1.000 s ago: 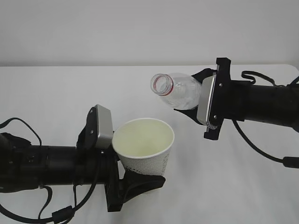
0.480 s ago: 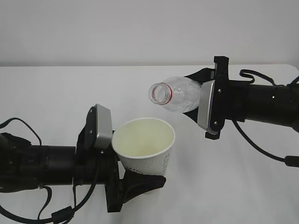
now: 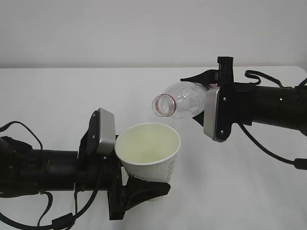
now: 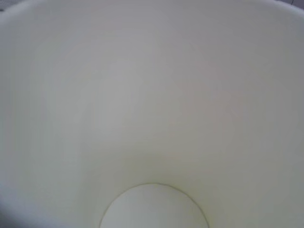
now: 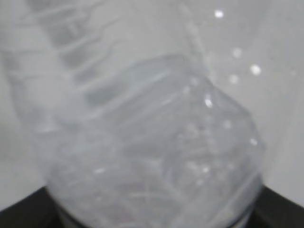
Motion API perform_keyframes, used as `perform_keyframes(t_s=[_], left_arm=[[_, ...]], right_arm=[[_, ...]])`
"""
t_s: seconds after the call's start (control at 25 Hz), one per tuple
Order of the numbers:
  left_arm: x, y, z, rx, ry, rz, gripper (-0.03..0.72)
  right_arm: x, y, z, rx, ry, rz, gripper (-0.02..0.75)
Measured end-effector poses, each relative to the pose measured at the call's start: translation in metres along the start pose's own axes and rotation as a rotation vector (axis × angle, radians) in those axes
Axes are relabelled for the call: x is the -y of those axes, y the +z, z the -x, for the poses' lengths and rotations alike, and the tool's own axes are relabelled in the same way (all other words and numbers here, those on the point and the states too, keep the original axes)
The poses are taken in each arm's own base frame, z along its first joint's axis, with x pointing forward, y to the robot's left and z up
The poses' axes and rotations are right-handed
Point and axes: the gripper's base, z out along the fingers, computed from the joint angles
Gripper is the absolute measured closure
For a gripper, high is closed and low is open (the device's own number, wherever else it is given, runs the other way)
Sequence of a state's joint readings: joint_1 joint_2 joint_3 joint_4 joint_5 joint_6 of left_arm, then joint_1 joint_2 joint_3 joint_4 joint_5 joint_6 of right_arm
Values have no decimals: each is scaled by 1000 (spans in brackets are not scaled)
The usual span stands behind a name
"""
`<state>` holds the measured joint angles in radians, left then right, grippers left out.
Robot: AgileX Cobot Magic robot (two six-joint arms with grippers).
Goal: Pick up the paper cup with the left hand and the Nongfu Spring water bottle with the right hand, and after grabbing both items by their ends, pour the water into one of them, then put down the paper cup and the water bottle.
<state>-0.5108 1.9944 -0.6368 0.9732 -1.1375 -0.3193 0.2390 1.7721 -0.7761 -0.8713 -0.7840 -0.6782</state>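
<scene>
Over the last second the bottle (image 3: 180, 99) tipped further, mouth dropped a little, to roughly level over the cup (image 3: 149, 152), just above its far rim; pour phase looked underway. Right gripper (image 3: 204, 98) clamped on the bottle base, left gripper (image 3: 132, 179) clamped on the cup's lower end, cup held upright off the table (image 3: 249, 182). No stream visible; couldn't tell if any water had landed; wrist views too close and blurred

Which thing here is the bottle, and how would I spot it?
Follow the black arm reaching in from the right to the right hand. It clamps the water bottle, tipped leftward above the paper cup. Unlike the white cup, it is clear, ribbed plastic with a red ring around its open neck.
</scene>
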Motion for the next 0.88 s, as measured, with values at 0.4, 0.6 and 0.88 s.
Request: perform_keyframes(t_s=[0.4,0.6,0.88], left_arm=[[0,0,0,0,0,0,162],[2,0,-1,-7,10,-20,162],[3,0,-1,-9,14,-28,162]], right_arm=[[4,0,1,14,-81,-42,247],[6,0,3,30,-99,-67,247],[8,0,3,24,-131,-87,247]])
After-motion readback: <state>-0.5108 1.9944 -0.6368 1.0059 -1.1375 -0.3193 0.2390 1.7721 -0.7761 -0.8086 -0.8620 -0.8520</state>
